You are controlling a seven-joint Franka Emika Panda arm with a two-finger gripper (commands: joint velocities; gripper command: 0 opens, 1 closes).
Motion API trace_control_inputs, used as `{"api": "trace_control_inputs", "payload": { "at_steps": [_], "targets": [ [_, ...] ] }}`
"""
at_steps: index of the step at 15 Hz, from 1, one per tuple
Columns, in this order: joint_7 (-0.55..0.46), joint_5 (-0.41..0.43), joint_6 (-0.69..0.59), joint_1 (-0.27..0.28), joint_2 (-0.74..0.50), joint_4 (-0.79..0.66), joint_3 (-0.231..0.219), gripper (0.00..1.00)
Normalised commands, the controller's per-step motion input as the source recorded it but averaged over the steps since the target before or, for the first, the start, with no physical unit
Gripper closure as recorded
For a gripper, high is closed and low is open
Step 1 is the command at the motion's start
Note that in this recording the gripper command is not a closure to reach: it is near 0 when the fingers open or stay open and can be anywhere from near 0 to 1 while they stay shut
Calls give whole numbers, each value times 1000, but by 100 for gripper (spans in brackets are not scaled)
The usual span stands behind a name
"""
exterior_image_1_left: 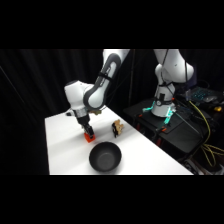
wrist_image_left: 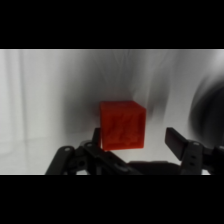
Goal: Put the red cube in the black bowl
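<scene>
Wrist view: red cube (wrist_image_left: 122,125) between pincer (wrist_image_left: 135,137) fingers

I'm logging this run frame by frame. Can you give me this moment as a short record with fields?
arm: white Franka reaching over the white table, wrist low
gripper: gripper open, fingers on either side of the cube, right one clearly apart from it
red cube: red cube on the table, under the gripper, not lifted
black bowl: black bowl empty, near the table's front edge, apart from the cube
other object: small tan-and-black object on the table, to the picture's right of the cube
task state: cube not yet in the bowl
</scene>
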Motion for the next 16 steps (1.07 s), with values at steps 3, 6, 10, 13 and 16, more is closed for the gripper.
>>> {"api": "trace_control_inputs", "payload": {
  "at_steps": [3,6,10,13,16],
  "targets": [
    [-36,-43,119,-43,131,130,42,0],
    [26,-73,60,-12,87,123,17,100],
    [128,-96,29,36,-63,19,-37,100],
    [247,-148,-77,123,-275,-117,-117,100],
    [343,-145,-318,185,-407,-128,-152,100]
  ]
}}
